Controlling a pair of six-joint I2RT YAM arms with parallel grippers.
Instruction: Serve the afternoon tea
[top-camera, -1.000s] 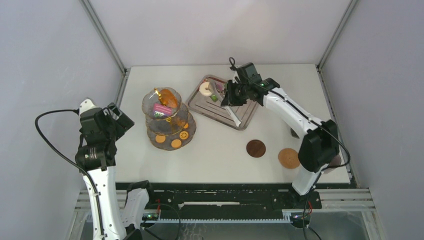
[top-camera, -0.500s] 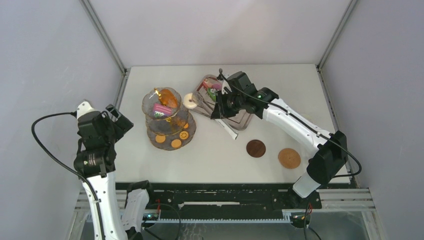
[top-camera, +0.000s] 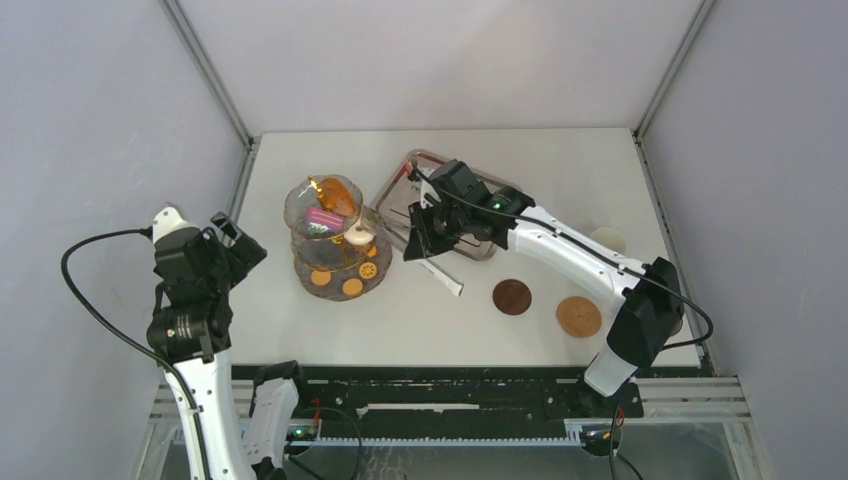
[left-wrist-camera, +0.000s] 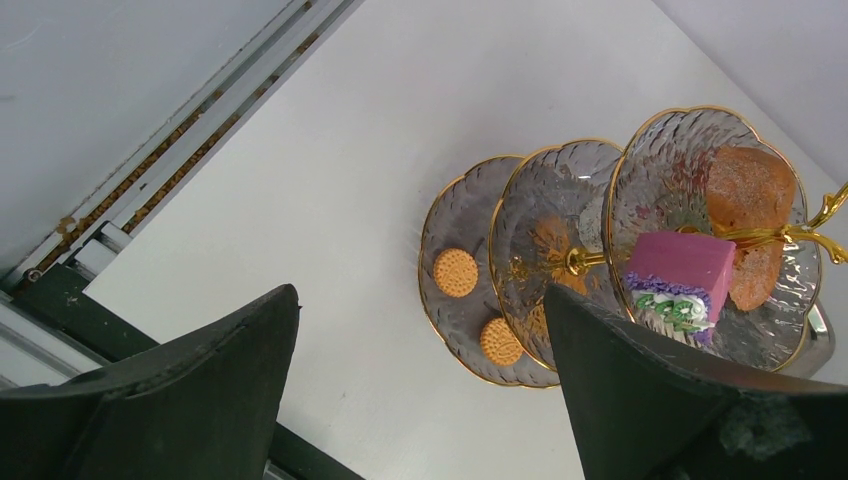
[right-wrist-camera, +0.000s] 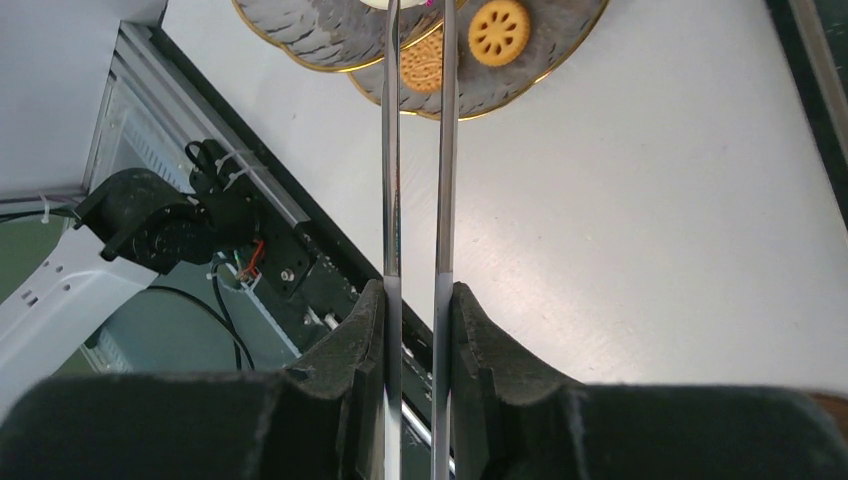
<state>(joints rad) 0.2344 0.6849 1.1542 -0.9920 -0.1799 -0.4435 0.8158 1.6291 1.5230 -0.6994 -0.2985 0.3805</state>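
Right gripper (right-wrist-camera: 415, 335): clamped on the long metal tongs (right-wrist-camera: 445, 150), pressing them nearly shut.
White ring donut (top-camera: 358, 237): at the tong tips, over the three-tier stand's (top-camera: 335, 297) middle tier.
Tong axis: pointed toward the table's left edge.
Left gripper (left-wrist-camera: 420, 330): wide open, empty, farther off.

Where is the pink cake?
In the top view, the pink cake sits on the highest plate of the glass stand, left of the steel tray, beside an orange treat.

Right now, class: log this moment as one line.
right gripper: shut on tongs | white donut: in tongs, over stand | left gripper: open, empty
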